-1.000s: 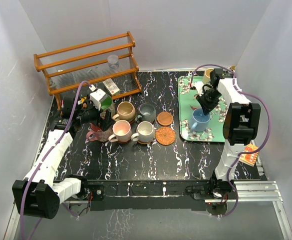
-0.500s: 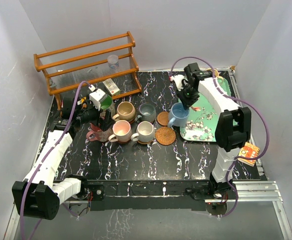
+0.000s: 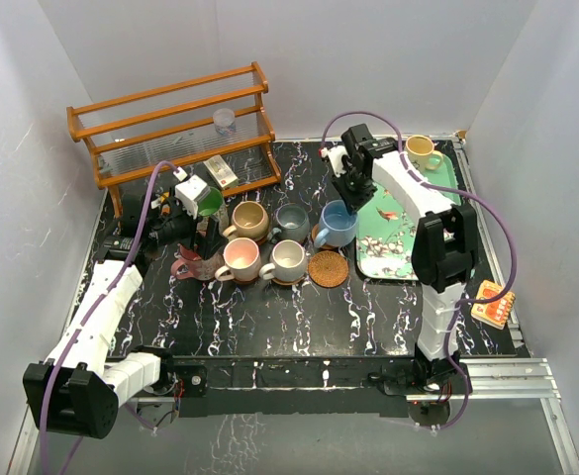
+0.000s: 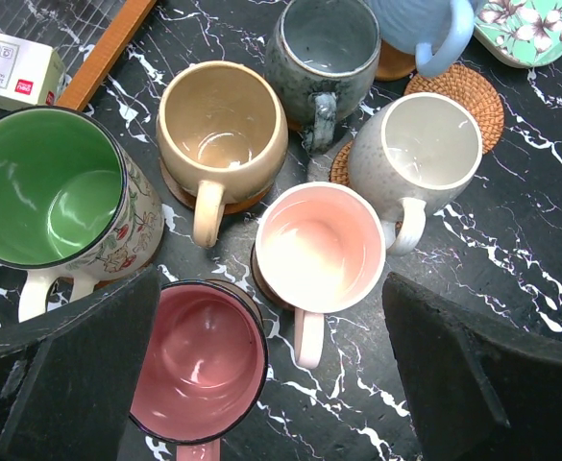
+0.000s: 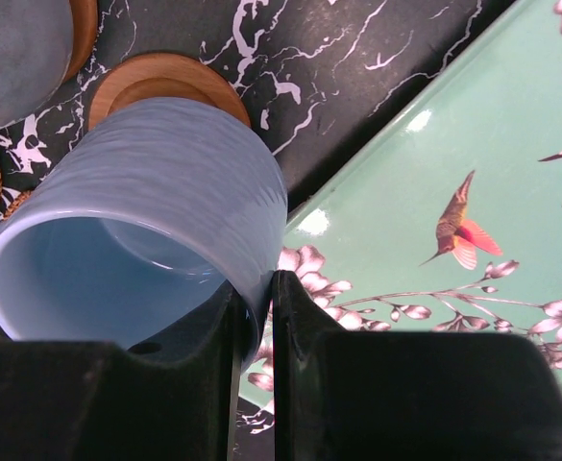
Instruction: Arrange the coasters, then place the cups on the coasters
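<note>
A: Where is the blue mug [image 3: 337,224]?
B: Centre-right of the top view, tilted above a bare wood coaster [image 5: 141,82]; the right gripper [image 5: 255,288] pinches its wall.
A: Procedure?
B: Level it, centre it, lower, then release. The left gripper [image 4: 276,384] hangs wide over the pink mug [image 4: 319,252].

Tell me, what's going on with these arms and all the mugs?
The right gripper pinches the wall of a blue mug, holding it tilted above a bare wooden coaster near the green tray. The left gripper hovers open over six other mugs. A yellow mug sits on the tray.
</note>
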You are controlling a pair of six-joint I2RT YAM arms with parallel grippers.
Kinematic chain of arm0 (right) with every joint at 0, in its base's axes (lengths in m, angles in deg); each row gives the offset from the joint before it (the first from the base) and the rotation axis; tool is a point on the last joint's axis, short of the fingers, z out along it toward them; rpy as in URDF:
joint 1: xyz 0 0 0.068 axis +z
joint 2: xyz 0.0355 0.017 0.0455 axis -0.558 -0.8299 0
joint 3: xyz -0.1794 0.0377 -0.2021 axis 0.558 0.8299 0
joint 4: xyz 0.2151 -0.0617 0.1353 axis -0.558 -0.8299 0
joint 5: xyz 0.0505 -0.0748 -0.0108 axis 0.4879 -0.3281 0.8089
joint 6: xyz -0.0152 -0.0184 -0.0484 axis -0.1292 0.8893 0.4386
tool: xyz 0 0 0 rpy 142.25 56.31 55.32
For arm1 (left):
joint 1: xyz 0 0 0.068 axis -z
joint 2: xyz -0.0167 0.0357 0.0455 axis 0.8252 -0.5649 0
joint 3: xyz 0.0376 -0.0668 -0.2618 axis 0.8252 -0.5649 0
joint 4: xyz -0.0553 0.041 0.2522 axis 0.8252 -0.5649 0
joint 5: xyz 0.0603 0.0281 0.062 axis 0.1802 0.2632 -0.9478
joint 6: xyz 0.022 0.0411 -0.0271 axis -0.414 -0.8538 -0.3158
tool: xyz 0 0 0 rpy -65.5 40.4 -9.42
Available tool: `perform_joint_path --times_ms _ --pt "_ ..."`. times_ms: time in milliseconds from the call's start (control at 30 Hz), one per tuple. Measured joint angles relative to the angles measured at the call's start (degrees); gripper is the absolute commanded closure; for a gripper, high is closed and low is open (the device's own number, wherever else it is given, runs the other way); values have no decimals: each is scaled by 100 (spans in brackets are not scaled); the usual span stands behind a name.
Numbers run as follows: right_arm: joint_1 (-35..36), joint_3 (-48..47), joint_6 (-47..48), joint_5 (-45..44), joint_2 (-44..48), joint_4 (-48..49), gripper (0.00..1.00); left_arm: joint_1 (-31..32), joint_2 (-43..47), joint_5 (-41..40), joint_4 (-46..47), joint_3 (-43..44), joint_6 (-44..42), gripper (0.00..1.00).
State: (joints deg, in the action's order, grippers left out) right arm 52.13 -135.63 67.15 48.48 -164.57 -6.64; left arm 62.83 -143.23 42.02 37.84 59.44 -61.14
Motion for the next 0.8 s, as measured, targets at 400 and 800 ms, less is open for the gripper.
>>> perform_joint_path --times_ms 400,800 --pt "188 -13 -181 -76 -144 39 100 0 0 4 0 0 -2 1" --pt "234 -13 -299 -70 -396 190 100 -7 4 39 2 -11 -2 1"
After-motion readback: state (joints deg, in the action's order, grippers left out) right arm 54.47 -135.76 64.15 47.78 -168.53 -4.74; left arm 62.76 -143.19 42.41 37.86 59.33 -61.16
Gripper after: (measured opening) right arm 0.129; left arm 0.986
